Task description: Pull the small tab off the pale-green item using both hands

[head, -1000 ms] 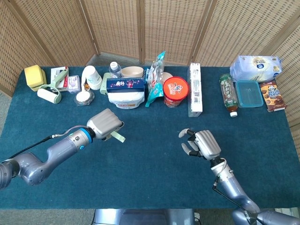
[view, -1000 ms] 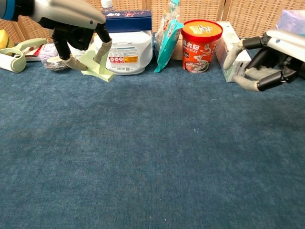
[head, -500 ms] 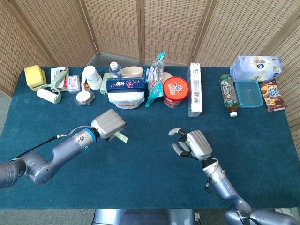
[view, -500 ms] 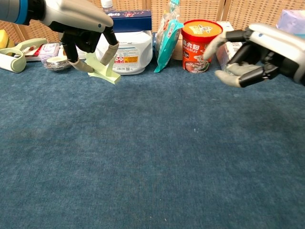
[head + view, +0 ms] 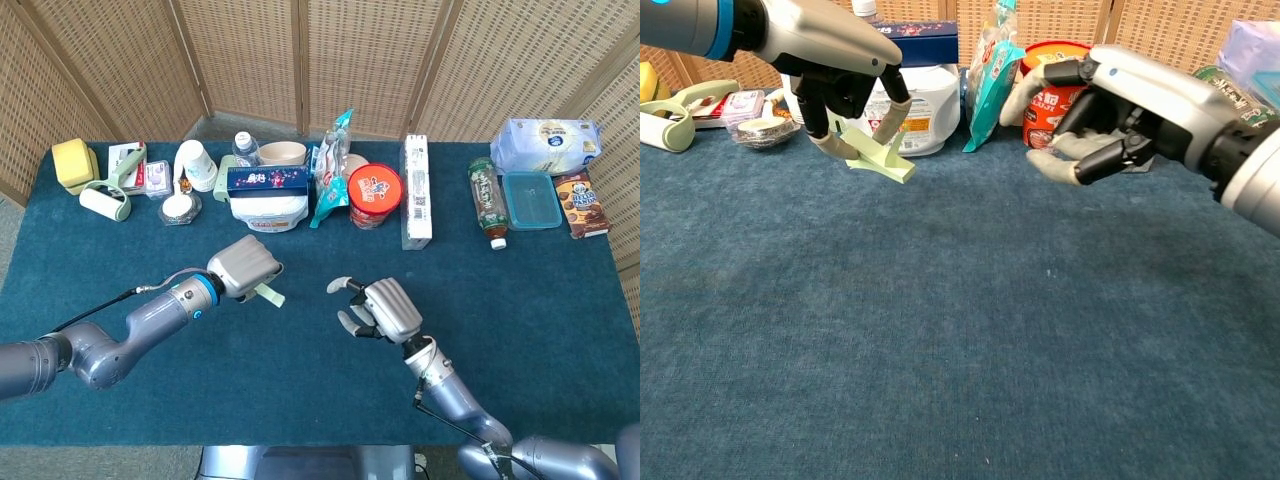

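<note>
Pale-green item (image 5: 875, 158) hung above the blue cloth (image 5: 940, 360) at mid-table, left of centre, pinched in the fingertips of the left hand (image 5: 245, 268) with one end jutting toward the right. The right hand (image 5: 378, 310) hovered near it — apart, fingers parted and partly curled, holding nothing. I judged this the approach step: the right hand needed to close the gap and nip the small tab, which I could pick out. Behind stood the red cup (image 5: 375, 195) and white tub (image 5: 912, 110).
</note>
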You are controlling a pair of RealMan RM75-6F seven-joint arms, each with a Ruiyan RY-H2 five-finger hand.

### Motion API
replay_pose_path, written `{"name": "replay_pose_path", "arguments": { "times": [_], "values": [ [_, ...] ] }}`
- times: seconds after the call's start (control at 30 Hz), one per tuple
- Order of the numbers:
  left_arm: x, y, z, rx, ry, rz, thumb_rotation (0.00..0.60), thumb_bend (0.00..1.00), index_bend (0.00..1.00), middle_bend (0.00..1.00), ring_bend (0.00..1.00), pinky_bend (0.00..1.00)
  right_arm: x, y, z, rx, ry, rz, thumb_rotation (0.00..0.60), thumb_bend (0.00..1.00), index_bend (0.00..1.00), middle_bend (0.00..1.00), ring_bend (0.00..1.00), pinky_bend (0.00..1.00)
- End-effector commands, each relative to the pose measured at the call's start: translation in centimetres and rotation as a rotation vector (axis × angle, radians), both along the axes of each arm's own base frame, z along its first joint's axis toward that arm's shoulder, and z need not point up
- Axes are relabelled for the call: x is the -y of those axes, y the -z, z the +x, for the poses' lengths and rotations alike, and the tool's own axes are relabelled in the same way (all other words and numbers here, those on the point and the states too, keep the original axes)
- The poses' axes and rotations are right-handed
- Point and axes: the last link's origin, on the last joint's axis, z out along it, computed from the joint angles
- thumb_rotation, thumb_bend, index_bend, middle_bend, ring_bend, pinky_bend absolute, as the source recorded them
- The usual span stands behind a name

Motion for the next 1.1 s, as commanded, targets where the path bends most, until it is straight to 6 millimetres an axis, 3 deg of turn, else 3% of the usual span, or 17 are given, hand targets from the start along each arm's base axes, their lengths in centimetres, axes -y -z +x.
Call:
{"name": "replay_pose_path", "arguments": {
  "times": [0.03, 1.1],
  "values": [
    [0.0, 0.2, 0.2, -0.001, 0.001, -0.005, 0.6, 0.38, 0.6, 1.0, 1.0, 1.0, 0.1, 0.1, 0.4, 0.002, -0.007, 0.003, 0.599, 0.43, 0.35, 1.0, 1.0, 0.93],
    [-0.3, 2.1, 2.0, 0.003, 0.005, -0.03, 0.6, 0.38, 0.6, 1.0, 1.0, 1.0, 0.0, 2.1, 4.0, -0.002, -0.063, 0.051, 0.6, 0.43, 0.36, 1.0, 1.0, 0.92]
  ]
}}
